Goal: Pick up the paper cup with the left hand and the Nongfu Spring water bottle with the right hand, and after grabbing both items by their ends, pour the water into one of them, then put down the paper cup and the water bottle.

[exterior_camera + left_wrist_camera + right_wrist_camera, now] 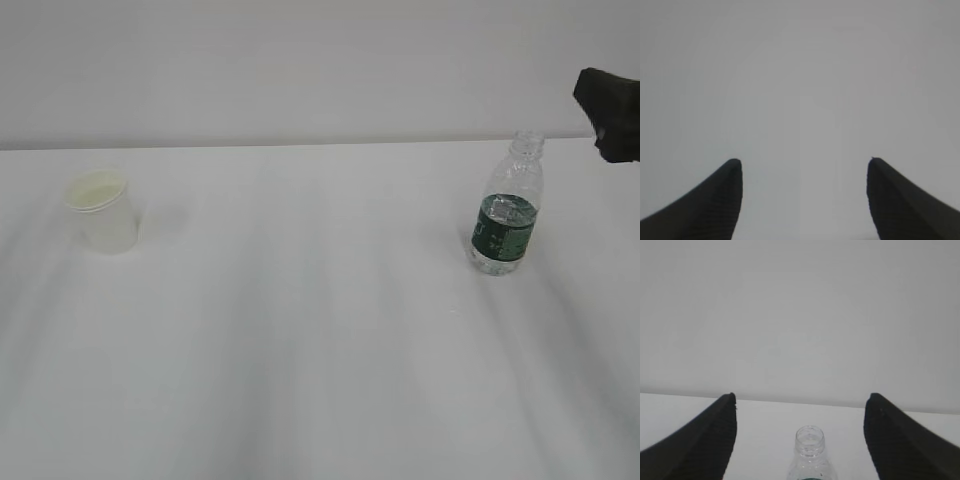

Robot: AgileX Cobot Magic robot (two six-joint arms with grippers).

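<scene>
The white paper cup (101, 211) stands upright at the left of the white table (320, 350), cream inside showing. The clear Nongfu Spring water bottle (508, 216) with its dark green label stands upright at the right, capless, with water (500, 262) in its lower body. My right gripper (799, 400) is open, and the bottle's neck (809, 440) shows low between its fingers, a little way ahead. A black piece of the right arm (612, 110) hangs at the right edge, above and right of the bottle. My left gripper (802, 162) is open and faces only plain grey; the cup is out of its view.
A plain pale wall (300, 70) rises behind the table's far edge. Bare white tabletop lies between cup and bottle and in front of them.
</scene>
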